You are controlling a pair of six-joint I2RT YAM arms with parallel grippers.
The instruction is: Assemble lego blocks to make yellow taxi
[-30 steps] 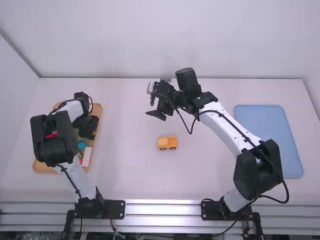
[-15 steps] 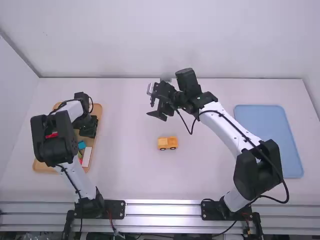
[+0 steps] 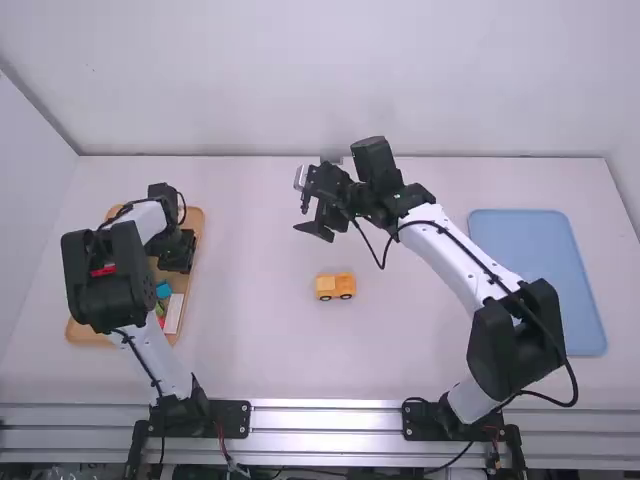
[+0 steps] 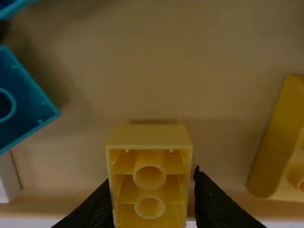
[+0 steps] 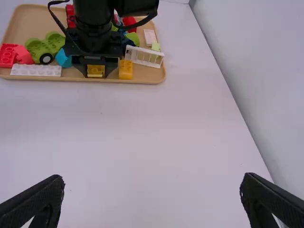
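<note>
My left gripper (image 3: 176,262) is low over the wooden tray (image 3: 198,225) on the left. In the left wrist view, the left gripper (image 4: 151,202) is closing on a yellow block (image 4: 149,164), whose hollow side with tubes faces the camera. Another yellow block (image 4: 273,152) lies beside it. The right wrist view has the block between the left fingers near the tray's edge. A yellow-orange wheeled toy piece (image 3: 335,286) stands on the mid-table. Beyond it my right gripper (image 3: 303,212) hangs above the table; in the right wrist view the right gripper (image 5: 153,187) stands open with nothing between its fingers.
Around the left gripper, the tray holds a blue block (image 4: 23,102), a white block (image 5: 35,70), red blocks (image 5: 8,55), a green wheeled piece (image 5: 46,46) and a white railing piece (image 5: 144,56). A blue tray (image 3: 537,280) lies at the far right.
My left gripper's outline over the wooden tray has shifted very slightly. The right arm and the toy piece on the table have stayed where they were.
</note>
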